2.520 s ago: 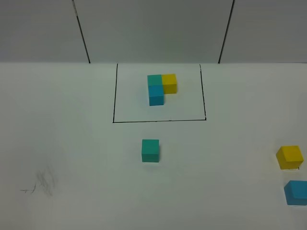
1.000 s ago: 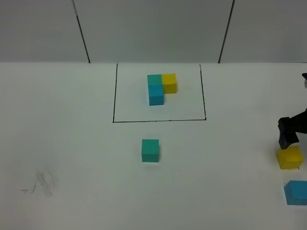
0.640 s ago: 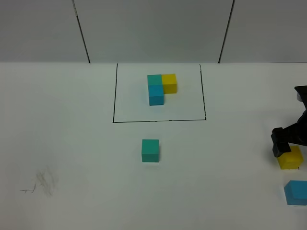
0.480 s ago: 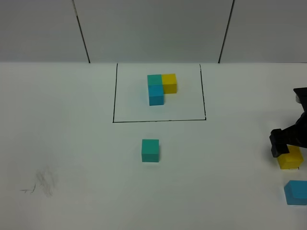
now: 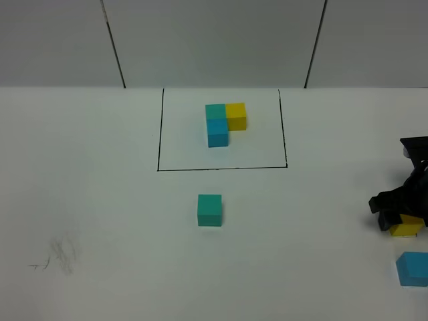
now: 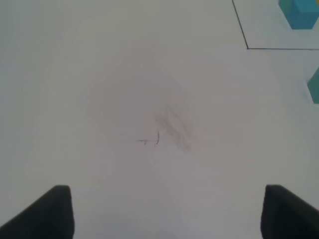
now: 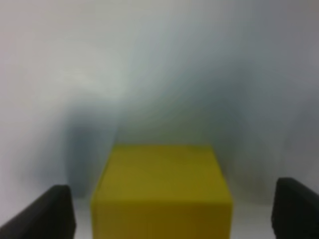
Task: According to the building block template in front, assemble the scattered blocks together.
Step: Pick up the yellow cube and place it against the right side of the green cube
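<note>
The template is an L of teal-green, yellow and sky-blue cubes inside a thin black drawn rectangle at the back middle. The loose teal-green cube sits in front of the frame. My right gripper has come down over the loose yellow cube at the right edge. In the right wrist view the yellow cube lies between the open fingers, apart from both. The loose sky-blue cube lies just in front of it. My left gripper is open and empty over bare table.
A faint pencil smudge marks the white table at the front left; it also shows in the left wrist view. A grey panelled wall stands behind the table. The template's sky-blue cube shows in the left wrist view.
My right gripper came in from the right edge and dropped down and a little left, until its fingers straddle the loose yellow cube. The cubes have not moved.
</note>
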### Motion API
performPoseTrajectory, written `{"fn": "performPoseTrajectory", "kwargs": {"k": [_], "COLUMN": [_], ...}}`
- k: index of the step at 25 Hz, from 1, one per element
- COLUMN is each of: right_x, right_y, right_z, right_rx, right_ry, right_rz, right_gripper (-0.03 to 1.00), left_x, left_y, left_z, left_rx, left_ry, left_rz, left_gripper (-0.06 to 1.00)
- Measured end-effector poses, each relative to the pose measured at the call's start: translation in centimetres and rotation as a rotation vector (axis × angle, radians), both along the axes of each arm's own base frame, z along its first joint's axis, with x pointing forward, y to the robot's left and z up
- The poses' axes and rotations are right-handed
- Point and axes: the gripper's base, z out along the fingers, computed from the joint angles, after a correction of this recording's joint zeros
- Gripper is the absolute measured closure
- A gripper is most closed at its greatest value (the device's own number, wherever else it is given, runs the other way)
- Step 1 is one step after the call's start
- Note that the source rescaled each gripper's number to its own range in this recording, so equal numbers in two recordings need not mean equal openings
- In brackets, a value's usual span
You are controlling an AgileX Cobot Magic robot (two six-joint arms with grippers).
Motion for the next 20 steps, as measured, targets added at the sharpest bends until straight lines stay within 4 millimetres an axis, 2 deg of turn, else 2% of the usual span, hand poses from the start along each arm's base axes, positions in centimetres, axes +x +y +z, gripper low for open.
{"fn": "performPoseTrajectory", "kwargs": {"k": [3, 8, 10, 12, 16, 20], "right_x": [0.1, -0.4, -0.7, -1.1, -1.9, -2.3], "right_y": [0.0, -0.1, 0.0, 0.5, 3.7, 8.8], "right_z": [0.0, 0.3, 1.2, 3.0, 6.1, 7.6], "right_rx": [0.0, -0.019, -0.033, -0.051, -0.1, -0.175], "right_ry": [-0.007, 0.03, 0.042, 0.022, -0.052, -0.094], "right_rz": [0.0, 0.075, 0.14, 0.226, 0.522, 0.969], "right_gripper": [0.79, 0.77, 0.77, 0.77, 0.77, 0.77], "left_x": [0.0, 0.0, 0.0, 0.0, 0.0, 0.0], "left_y": [0.0, 0.0, 0.0, 0.0, 0.0, 0.0], "left_z": [0.0, 0.0, 0.0, 0.0, 0.0, 0.0], "left_rx": [0.001, 0.001, 0.001, 0.001, 0.001, 0.001], "left_ry": [0.0, 0.0, 0.0, 0.0, 0.0, 0.0], "left_rz": [0.001, 0.001, 0.001, 0.001, 0.001, 0.001], "left_gripper": [0.3, 0.3, 0.3, 0.3, 0.3, 0.3]}}
